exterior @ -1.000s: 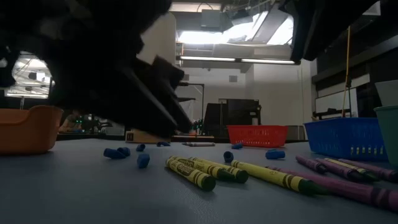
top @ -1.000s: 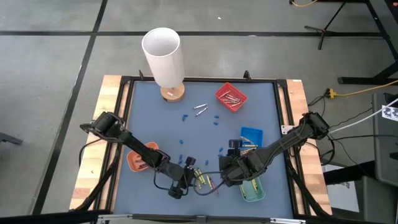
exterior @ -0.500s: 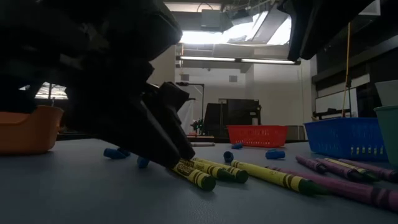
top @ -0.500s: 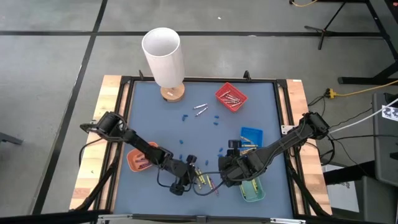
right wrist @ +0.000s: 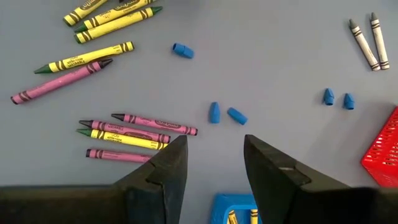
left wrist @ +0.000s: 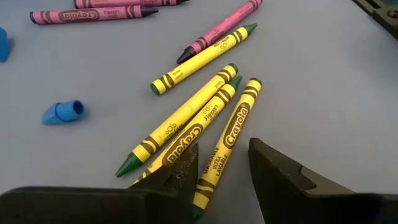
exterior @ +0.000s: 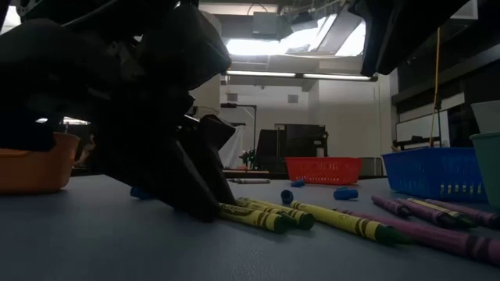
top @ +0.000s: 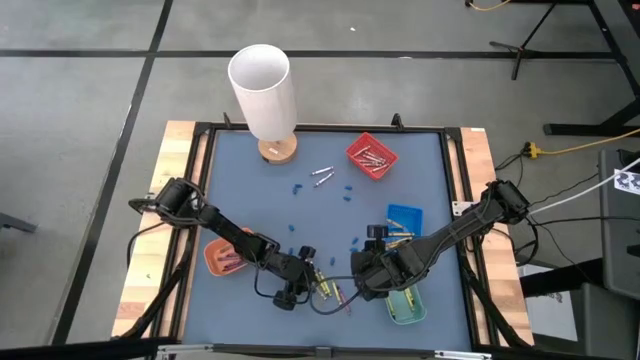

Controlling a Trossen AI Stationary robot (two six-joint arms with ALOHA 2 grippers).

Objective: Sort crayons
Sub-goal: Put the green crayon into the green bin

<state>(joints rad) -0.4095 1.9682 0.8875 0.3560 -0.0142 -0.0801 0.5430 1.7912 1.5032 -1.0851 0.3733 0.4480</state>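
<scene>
**Left gripper down on the yellow crayons**

Your left gripper has come lower and closer since a second ago: in the low view it then hung left of centre, above the table, and now its dark bulk touches down against the far end of the yellow crayons. In the high view it has barely moved, staying along the lower middle of the frame. Its jaws stand open, with one yellow crayon lying between the fingers, not clamped.

Your right gripper has not moved; it hovers at lower centre-right in the high view, jaws open and empty, above the pink crayons.

The table is a blue-grey mat in a black frame on wooden boards. From near to far in the high view: a teal tray at the lower right, an orange tray at the lower left, a blue tray right of centre, blue bits scattered mid-table, two grey crayons further up, then a red tray and a white cylinder at the top.

Beyond the table the low view shows a room with bright ceiling lights.

The yellow wrappers read "Crayola".
</scene>
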